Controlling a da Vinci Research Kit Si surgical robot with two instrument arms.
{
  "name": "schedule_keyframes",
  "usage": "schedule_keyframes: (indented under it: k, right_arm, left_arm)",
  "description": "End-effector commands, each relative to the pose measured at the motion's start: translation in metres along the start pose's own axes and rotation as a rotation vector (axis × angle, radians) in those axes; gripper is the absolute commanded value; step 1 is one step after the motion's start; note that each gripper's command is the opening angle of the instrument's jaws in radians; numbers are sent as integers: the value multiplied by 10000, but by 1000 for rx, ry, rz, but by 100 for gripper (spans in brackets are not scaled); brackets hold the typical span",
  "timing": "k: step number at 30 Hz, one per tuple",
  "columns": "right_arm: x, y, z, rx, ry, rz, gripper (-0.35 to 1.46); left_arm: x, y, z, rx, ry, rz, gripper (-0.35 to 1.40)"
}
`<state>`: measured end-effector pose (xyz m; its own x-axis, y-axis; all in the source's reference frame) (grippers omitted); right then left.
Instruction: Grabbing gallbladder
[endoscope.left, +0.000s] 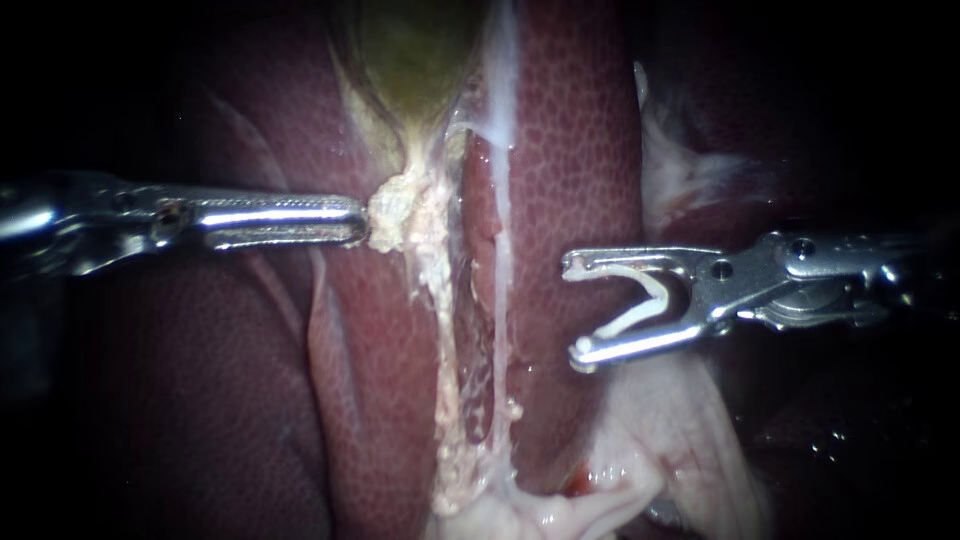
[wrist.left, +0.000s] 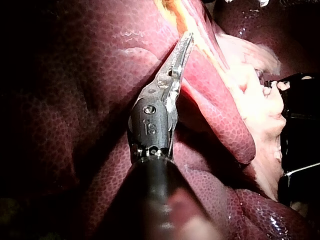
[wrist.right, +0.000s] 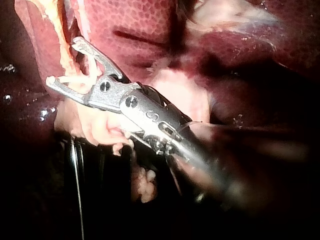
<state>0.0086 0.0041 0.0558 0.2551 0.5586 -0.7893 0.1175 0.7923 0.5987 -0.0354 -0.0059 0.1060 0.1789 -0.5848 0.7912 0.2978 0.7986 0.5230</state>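
Gallbladder (endoscope.left: 415, 60): a green sac between lobes of liver (endoscope.left: 570, 150), narrowing to a neck wrapped in pale tissue (endoscope.left: 400, 210).
Left instrument (endoscope.left: 362, 220): its jaws lie together, with the tip against the pale tissue just below the gallbladder's neck. Whether any shred is pinched between them does not show.
Right instrument (endoscope.left: 579, 308): its jaws stand wide apart with a white clip (endoscope.left: 630, 319) seated between them. They grip no tissue and sit well apart from the gallbladder, over the liver beside the strands that run down from the neck.
Risk, slip: any hold is probably on the fatty wrap alone, so a pull could tear it free and the gallbladder would not follow.
Risk, puncture: a closed tip pushed harder toward the gallbladder could pierce its thin wall and spill bile.
Risk, liver: reopening the jaws this close to the neck could scrape the lobe beside it.
Risk, clip: drifting toward the gallbladder with the jaws this wide could snag strands or drop the clip.
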Motion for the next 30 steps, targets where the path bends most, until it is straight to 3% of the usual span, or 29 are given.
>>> schedule_keyframes:
  k: [1, 16, 21, 27, 30]
  right_arm:
    - [0, 0, 0, 0, 0, 0, 60]
    - [0, 0, 0, 0, 0, 0, 60]
    - [0, 0, 0, 0, 0, 0, 60]
    - [0, 0, 0, 0, 0, 0, 60]
    - [0, 0, 0, 0, 0, 0, 60]
  left_arm:
    - [0, 0, 0, 0, 0, 0, -35]
    - [-2, -4, -2, 1, 0, 0, -33]
    - [-9, -6, -7, 3, 0, -3, 12]
    - [-14, -6, -9, 5, -6, -6, 37]
    - [-14, -6, -8, 4, -9, -6, 41]
